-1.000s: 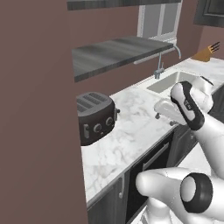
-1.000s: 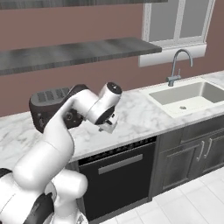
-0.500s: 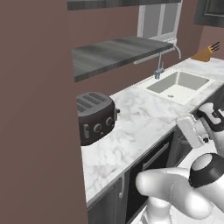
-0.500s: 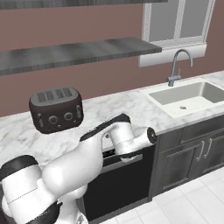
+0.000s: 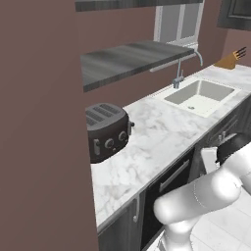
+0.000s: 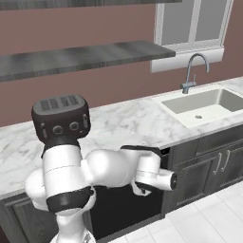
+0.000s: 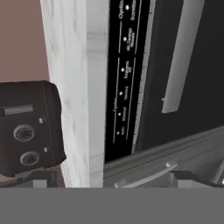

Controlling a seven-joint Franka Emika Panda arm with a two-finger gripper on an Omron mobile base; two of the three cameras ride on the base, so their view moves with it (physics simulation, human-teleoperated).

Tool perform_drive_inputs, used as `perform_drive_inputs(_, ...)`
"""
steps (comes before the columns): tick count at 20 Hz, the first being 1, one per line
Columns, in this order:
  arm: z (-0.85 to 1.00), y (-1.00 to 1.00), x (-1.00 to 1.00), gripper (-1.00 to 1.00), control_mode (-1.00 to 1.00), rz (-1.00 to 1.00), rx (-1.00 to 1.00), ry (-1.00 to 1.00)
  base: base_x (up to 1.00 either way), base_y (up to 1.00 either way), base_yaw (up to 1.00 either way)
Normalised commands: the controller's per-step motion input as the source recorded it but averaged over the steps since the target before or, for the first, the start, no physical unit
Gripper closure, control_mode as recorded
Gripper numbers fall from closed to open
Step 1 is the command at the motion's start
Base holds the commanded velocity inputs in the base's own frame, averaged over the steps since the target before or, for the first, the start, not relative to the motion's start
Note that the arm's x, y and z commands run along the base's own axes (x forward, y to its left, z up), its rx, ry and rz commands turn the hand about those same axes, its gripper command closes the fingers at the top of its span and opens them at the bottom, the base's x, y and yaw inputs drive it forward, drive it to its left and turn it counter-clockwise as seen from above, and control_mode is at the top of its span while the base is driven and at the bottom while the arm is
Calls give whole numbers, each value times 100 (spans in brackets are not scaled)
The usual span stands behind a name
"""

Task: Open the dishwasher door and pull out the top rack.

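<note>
Under the marble counter (image 5: 162,137) the dishwasher door (image 7: 192,78) is closed, jaws spread wide before it.

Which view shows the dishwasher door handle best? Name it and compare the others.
The hand view: the dishwasher door handle shows in it close up as a silver bar. The left base view shows it small and oblique; in the right base view the arm hides it.

Dishwasher door (image 7: 183,65): flat black panel, long silver bar handle (image 7: 180,57), apparently shut, under marble counter edge.
</note>
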Motion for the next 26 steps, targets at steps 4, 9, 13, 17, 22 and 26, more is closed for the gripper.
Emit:
perform_drive_inputs(4, -73, -18, 6, -100, -100, 0, 14, 0, 0, 0, 0)
perform_drive_inputs(9, -53, -1, 24, -100, -100, 0, 10, 0, 0, 0, 0)
perform_drive_inputs(13, -35, -5, 28, -100, -100, 0, 4, -3, 0, 0, 0)
perform_drive_inputs(17, -39, -2, 29, -100, -100, 0, 0, -7, 0, 0, 0)
perform_drive_inputs(22, -38, 0, 41, -100, -100, 0, 1, -5, 0, 0, 0)
perform_drive_inputs(26, -32, 0, 53, -100, -100, -2, 3, -1, 0, 0, 0)
